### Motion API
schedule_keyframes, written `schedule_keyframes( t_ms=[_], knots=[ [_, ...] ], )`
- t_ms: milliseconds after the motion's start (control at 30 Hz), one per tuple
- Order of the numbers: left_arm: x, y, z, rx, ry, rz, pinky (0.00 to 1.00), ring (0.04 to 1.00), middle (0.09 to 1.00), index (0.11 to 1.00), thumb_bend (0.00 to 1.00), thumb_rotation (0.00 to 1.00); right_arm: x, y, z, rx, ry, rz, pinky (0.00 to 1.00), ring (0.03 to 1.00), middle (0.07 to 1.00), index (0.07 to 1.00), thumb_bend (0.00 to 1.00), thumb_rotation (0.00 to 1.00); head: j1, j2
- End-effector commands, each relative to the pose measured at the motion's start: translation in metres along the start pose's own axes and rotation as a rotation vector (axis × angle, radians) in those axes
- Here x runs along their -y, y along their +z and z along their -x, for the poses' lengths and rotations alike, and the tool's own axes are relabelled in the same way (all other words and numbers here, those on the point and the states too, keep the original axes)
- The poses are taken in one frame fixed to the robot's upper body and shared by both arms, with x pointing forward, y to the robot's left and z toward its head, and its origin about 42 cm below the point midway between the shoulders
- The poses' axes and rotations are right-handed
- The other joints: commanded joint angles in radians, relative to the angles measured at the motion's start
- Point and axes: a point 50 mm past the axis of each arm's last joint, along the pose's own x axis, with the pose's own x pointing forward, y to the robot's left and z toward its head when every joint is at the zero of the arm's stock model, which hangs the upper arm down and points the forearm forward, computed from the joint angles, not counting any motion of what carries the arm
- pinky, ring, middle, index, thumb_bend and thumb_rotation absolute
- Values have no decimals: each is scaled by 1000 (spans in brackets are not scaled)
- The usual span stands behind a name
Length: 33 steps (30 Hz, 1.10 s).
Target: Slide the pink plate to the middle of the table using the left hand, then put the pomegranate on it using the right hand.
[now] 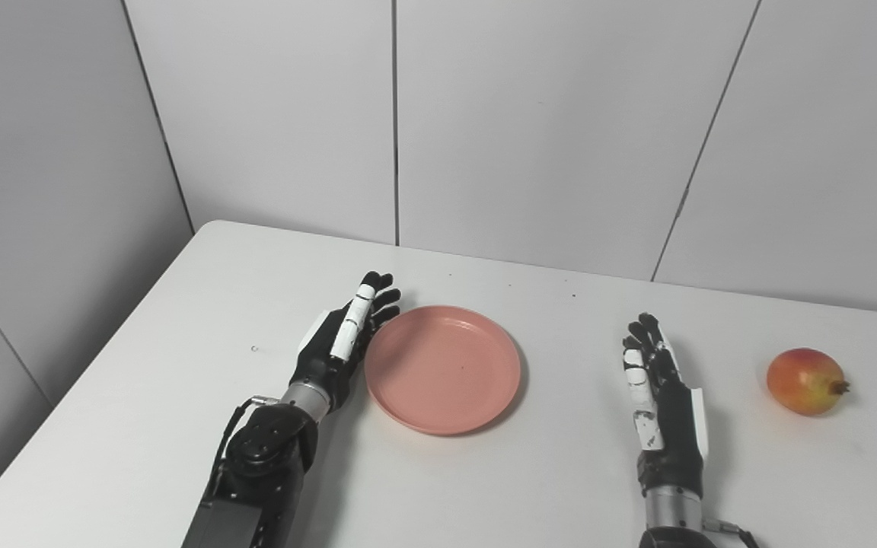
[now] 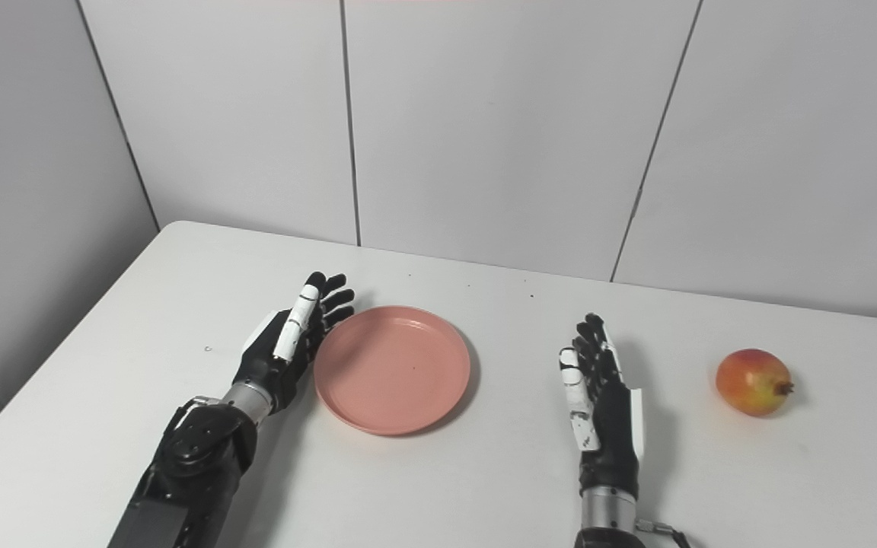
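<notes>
beside pink plate (image 1: 442,369), left hand (image 1: 339,342), perhaps touching

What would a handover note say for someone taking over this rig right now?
Left hand: open, fingers straight, against the left rim of the pink plate, holding nothing.
Right hand: open, holding nothing, between the plate and the pomegranate, touching neither.
Plate: flat on the table, nothing on it, near the middle, a little left of centre.
Pomegranate: on the table to the right of the right hand, untouched.
Done: nothing yet; the slide isn't finished.
Left: slide the plate further right to the middle, draw the left hand away, then pick up the pomegranate with the right hand and set it on the plate.
</notes>
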Motion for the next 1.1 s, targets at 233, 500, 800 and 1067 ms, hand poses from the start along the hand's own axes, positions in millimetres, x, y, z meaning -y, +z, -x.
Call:
schedule_keyframes(
  t_ms=[233, 500, 800, 1067],
  knots=[
    [20, 19, 4, 73, -86, -51, 925, 939, 945, 938, 595, 1000, -10, -1, 8, -45, -11, 17, 888, 889, 890, 894, 521, 938, -56, 13],
    [36, 20, 7, 58, -109, -36, 923, 938, 946, 946, 594, 1000, -13, 0, 7, -42, -4, 32, 876, 879, 886, 892, 535, 942, -115, 24],
    [39, 18, 10, 60, -141, -50, 917, 936, 940, 932, 596, 1000, -21, 0, 7, -51, 5, 19, 890, 891, 892, 898, 525, 911, -157, 30],
    [40, 15, 12, 70, -167, -68, 920, 936, 937, 929, 609, 1000, -25, 1, 6, -54, 3, 29, 888, 887, 889, 895, 531, 919, -161, 34]
  ],
)
